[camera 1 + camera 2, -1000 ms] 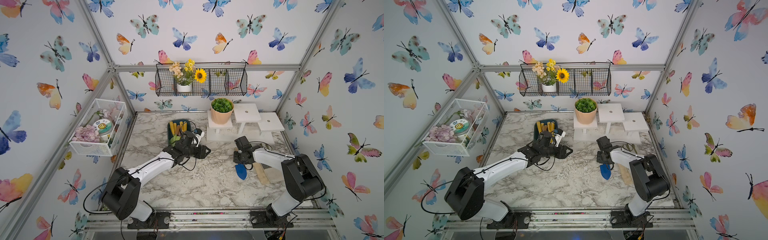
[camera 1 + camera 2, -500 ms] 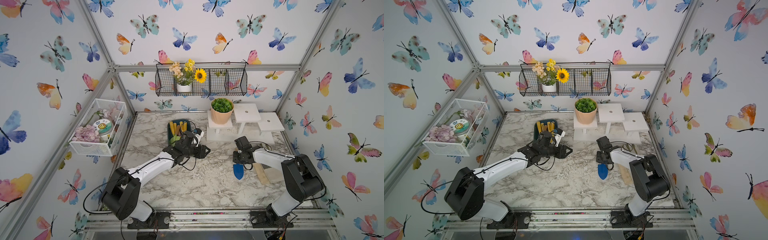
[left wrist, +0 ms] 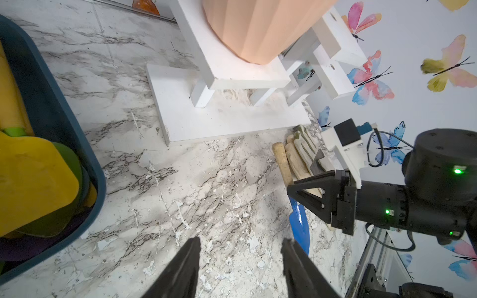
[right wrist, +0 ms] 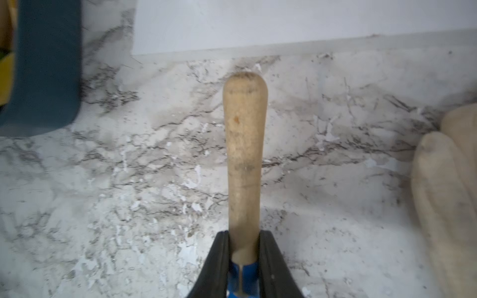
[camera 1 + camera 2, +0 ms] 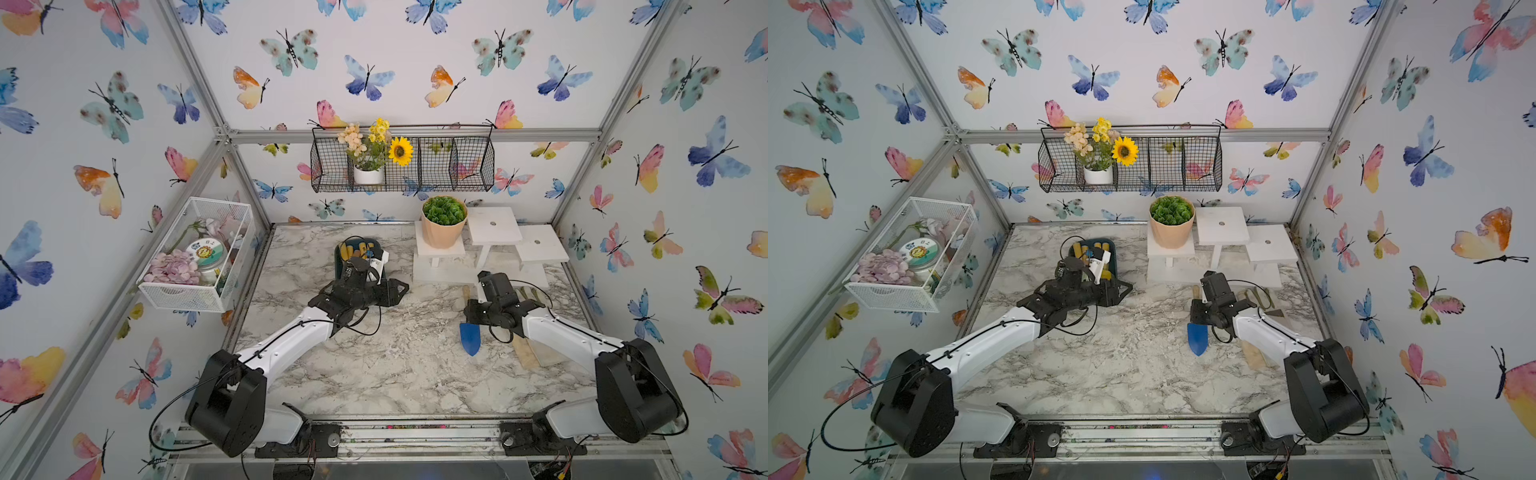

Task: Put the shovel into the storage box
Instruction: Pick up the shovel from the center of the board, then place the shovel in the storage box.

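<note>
The shovel has a blue blade and a pale wooden handle, and it sits at the table's right-middle in both top views. My right gripper is shut on the handle's base, just above the blade. The handle end points at the white stand's base. The storage box is a dark teal bin at the back middle holding yellow and green tools, partly hidden by my left wrist. My left gripper is open and empty, just right of the box, pointing toward the shovel blade.
A white stepped stand with a peach plant pot stands at the back right. Gloves and a wooden piece lie under my right arm. A white mesh basket hangs on the left wall. A black wire basket hangs on the back wall.
My right gripper closed on the shovel and shifted it slightly to the left. My left gripper's jaws opened a little. The left arm moved a little to the left.
</note>
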Robot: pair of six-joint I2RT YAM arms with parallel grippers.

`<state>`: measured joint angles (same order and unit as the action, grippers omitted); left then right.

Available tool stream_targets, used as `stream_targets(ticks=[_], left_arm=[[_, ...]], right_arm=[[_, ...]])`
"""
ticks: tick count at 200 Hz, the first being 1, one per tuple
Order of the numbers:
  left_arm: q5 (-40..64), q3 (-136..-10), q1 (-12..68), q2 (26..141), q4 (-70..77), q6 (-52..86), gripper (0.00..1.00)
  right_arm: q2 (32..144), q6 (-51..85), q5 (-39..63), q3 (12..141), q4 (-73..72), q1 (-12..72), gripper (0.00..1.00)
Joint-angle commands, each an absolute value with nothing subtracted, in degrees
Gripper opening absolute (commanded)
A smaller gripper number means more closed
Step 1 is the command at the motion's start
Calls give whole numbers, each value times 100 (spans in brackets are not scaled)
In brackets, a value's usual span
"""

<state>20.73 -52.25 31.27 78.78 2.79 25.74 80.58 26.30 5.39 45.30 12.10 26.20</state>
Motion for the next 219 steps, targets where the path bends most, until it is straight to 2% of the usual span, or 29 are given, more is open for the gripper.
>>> stream_targets(ticks=[1,64,219], left_arm=[[2566,-5171,3074,7739,555,2758,64],[3051,-5234,3068,7850,861,2908,67],[3235,-5729,3419,8421,1401,3035,68]], right_arm=[[7771,2435,1299,4517,786,2769,9],[7446,2458,2059,4875,172,3257,9],[7438,2749,2390,5077,-771,3700,9]])
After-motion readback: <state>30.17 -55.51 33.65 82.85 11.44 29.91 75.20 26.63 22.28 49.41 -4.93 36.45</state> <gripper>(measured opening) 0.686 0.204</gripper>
